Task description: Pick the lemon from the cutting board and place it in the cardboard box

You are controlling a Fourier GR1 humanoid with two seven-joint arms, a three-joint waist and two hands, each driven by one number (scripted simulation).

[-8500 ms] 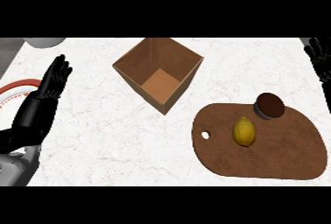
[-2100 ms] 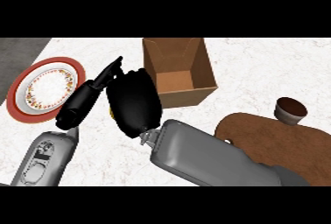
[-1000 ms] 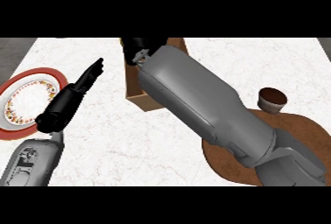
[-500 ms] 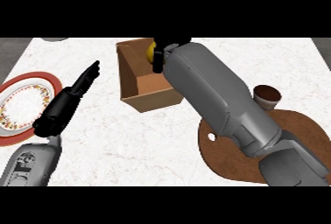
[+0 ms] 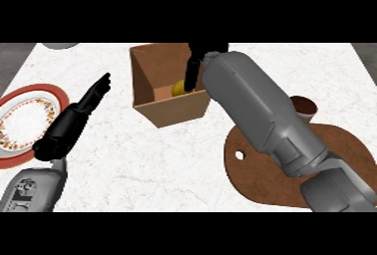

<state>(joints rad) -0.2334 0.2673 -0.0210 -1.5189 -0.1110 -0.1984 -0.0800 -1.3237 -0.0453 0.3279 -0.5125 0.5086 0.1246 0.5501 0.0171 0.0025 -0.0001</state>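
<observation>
The yellow lemon (image 5: 179, 88) lies inside the open cardboard box (image 5: 163, 112), on its floor near the right wall. My right hand (image 5: 199, 56) hangs over the box, reached across from the lower right. Its fingers (image 5: 192, 75) point straight down beside the lemon and do not curl round it, so the hand is open. The brown cutting board (image 5: 254, 172) lies at the lower right, largely hidden by my right forearm. My left hand (image 5: 72, 122) rests open to the left of the box, fingers straight and pointing up and right.
A red-rimmed patterned plate (image 5: 18, 117) sits at the left edge, partly behind my left hand. A dark brown cup (image 5: 304, 106) stands at the board's top edge. A grey dish (image 5: 59, 46) peeks in at the top left.
The lemon has gone from between my right hand's fingers down onto the box's floor, and those fingers have straightened. The left hand has barely moved.
</observation>
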